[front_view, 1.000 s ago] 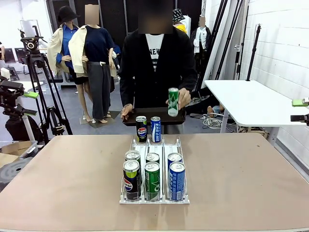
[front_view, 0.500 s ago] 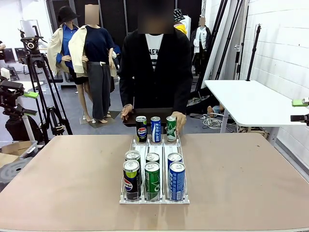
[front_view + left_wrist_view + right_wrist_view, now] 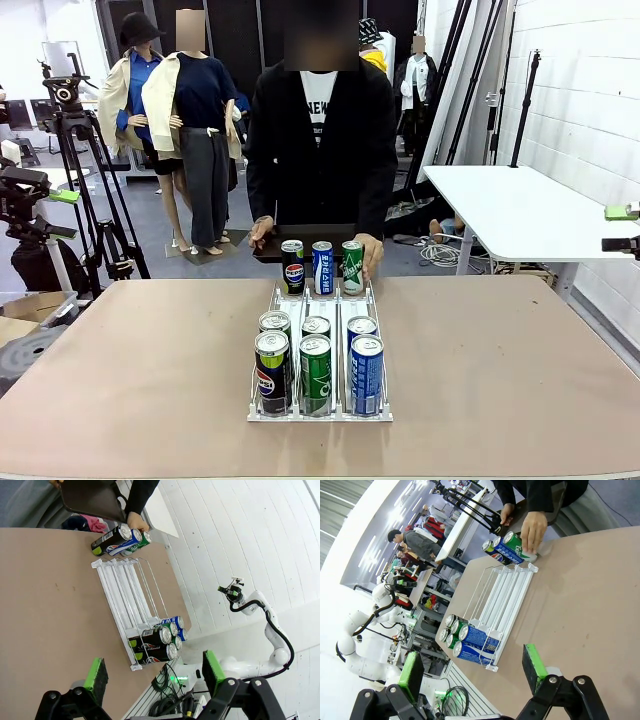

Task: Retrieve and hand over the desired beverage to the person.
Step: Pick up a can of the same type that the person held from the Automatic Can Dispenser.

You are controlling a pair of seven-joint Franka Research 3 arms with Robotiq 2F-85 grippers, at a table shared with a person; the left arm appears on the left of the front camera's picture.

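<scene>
We are watching the person standing at the far side of the table, facing the robot. One of their hands is curling round the side of a green can, which is standing upright at the far end of the white wire rack, on the rack's right side in the front view. Touching or just beside it, a blue can and a black Pepsi can are standing in line, one per lane. The person's other hand is gripping the edge of a dark tray held just behind these three cans.

At the near end of the rack, six more cans are sitting two deep: a Pepsi can, a green one and a blue one in front, each with another can right behind it. The middle stretch of the lanes is lying bare.

The left gripper is hovering well back from the rack, its green pads spread wide with nothing between them. The right gripper is hanging likewise, fingers spread apart and holding nothing.
</scene>
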